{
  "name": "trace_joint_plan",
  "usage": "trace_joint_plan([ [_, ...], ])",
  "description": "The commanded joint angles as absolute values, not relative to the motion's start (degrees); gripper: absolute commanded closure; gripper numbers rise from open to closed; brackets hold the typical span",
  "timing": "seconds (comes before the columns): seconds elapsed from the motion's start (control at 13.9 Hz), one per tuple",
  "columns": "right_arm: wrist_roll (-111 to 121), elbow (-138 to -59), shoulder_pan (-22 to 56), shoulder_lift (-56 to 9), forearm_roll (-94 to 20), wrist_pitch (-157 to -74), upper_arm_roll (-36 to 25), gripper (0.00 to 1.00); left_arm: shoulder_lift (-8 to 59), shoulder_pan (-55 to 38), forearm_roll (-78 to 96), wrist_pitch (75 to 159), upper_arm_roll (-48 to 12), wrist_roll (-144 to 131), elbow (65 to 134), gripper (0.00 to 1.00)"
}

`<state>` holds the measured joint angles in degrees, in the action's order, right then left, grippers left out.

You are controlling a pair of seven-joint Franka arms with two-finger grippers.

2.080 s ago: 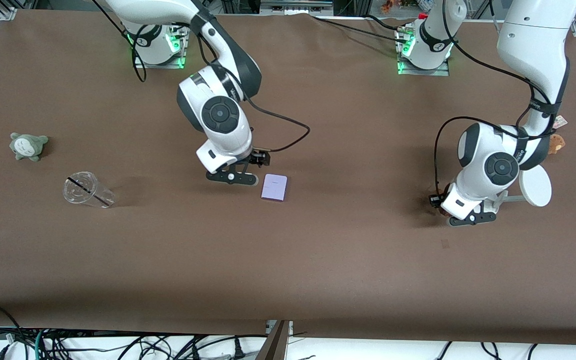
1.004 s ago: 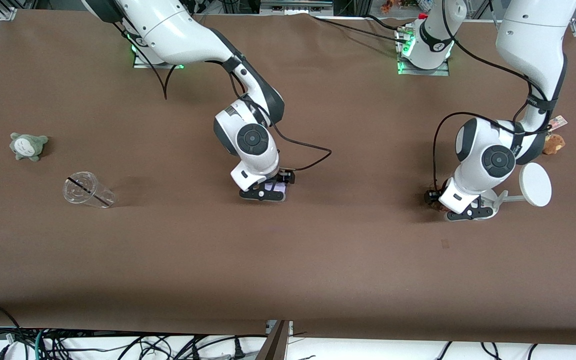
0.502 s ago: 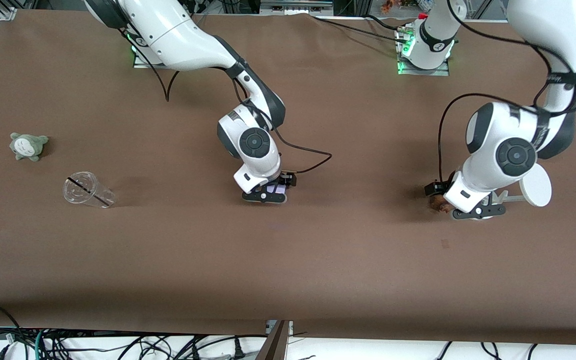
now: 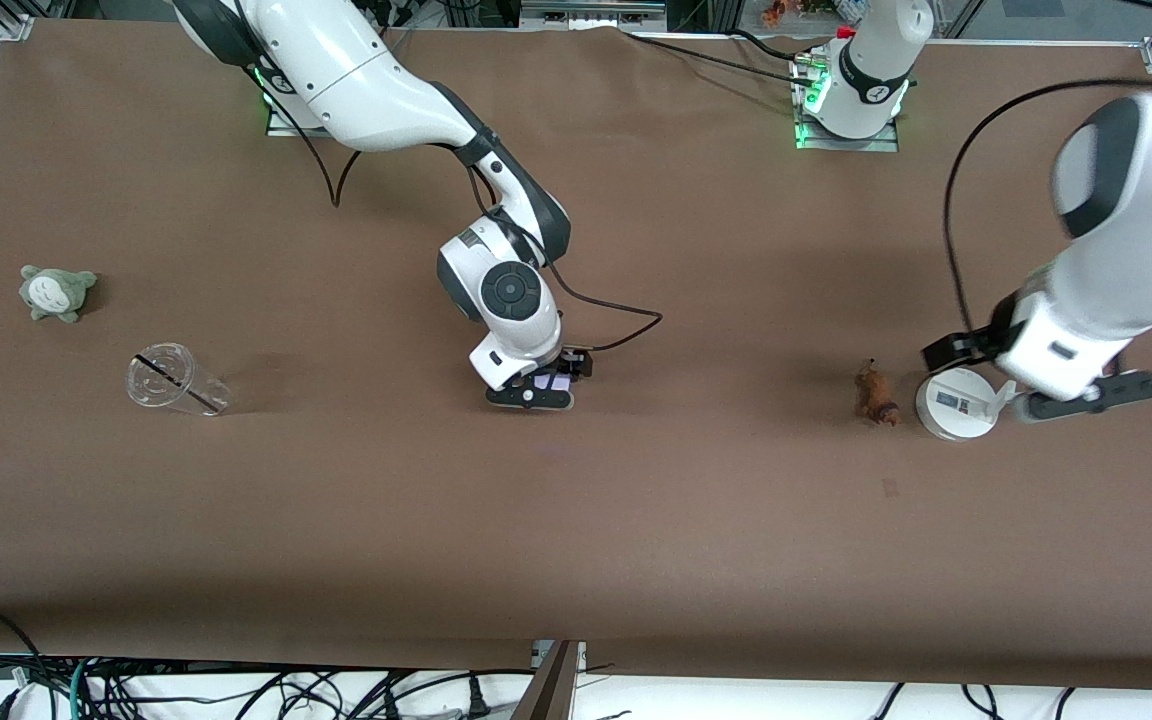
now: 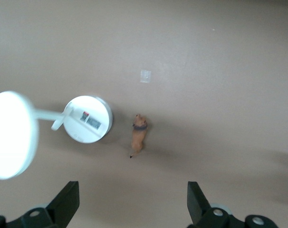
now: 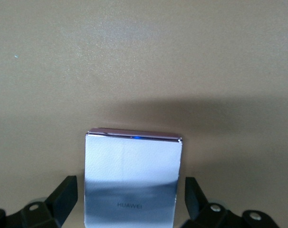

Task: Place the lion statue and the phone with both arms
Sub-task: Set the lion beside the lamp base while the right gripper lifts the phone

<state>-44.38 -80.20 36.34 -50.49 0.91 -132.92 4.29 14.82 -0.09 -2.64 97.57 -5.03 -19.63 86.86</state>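
Trouble could come from either end of the table, so we take the white stand (image 4: 954,403) as our landmark. The lion statue (image 4: 876,394) lies on the brown table (image 4: 576,520) just beside the stand's round base, toward the right arm's end, with nothing holding it. The left gripper (image 4: 1086,397) hangs in the air near the stand's round base, and in the left wrist view its fingers (image 5: 65,203) are spread wide with nothing between them, the statue (image 5: 138,136) and the stand (image 5: 87,118) well below.

Well apart from the stand, toward the right arm's end of the table, the right gripper (image 4: 533,392) is down at table level around the phone (image 4: 553,380). The right wrist view shows the phone (image 6: 132,178) between the two fingers (image 6: 63,199), which stand open just off either edge; we see a sliver of table on each side, so no clamp as yet.

Risks, as we judge them. If we descend on the statue again, a finger could clip the stand's base, since the two sit so close, and push it or knock the little figure away. The phone is thin and glossy, so a close that lands off-centre could twist it or let it slide out flat. And any lift before the pads bite would simply leave it lying there.
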Motion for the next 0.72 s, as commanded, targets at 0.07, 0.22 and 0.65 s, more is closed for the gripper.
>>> trace_joint_plan([
  [0.07,-45.09,-78.57,37.09,-51.86,1.67,-133.68,3.69,0.0,10.91,2.2,0.53,93.78,-1.42,-10.85,87.01,0.0],
  [0.22,-45.09,-78.57,37.09,-51.86,1.67,-133.68,3.69,0.0,9.76,2.29,1.4,92.12,1.13,-6.17,86.92,0.0],
  [0.65,-45.18,-78.57,37.0,-51.94,1.58,-133.68,3.69,0.32,10.37,3.25,2.02,89.3,1.58,-2.37,84.73,0.0],
])
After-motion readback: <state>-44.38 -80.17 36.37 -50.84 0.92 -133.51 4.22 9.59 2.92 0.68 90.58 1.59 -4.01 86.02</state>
